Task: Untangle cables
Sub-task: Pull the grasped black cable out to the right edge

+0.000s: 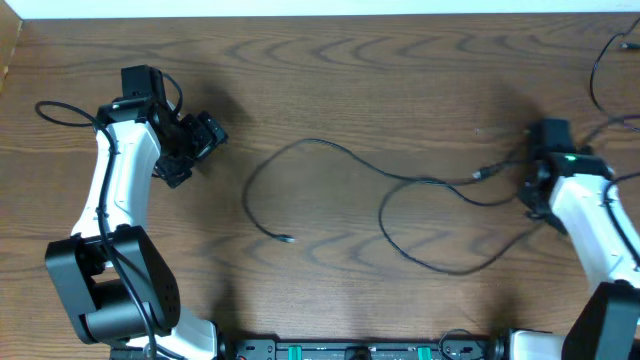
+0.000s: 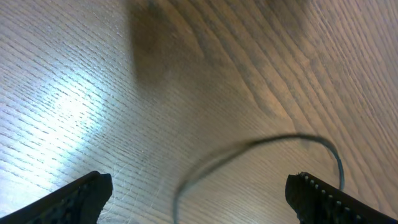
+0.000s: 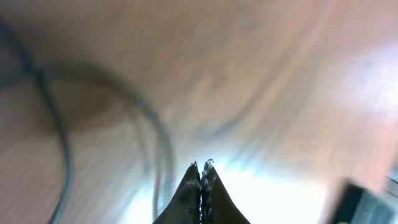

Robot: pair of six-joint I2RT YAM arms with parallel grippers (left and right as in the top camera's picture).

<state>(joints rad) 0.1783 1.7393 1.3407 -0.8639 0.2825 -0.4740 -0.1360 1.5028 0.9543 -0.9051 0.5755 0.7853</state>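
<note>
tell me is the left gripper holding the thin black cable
No, in the overhead view the left gripper stands open, clearly apart from the thin black cable.

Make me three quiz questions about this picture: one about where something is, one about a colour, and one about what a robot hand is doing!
1. Where does the thin cable lie?
A. On the middle of the table
B. On top of a robot arm
C. Inside a box

2. What colour is that cable?
A. Red
B. Black
C. Yellow

3. How is the left hand?
A. Shut tight
B. Holding a cup
C. Wide open

Answers:
1 A: from overhead it curls across the bare wood.
2 B: it looks dark against the brown wood.
3 C: its two fingers stand far apart and grip nothing.
</note>
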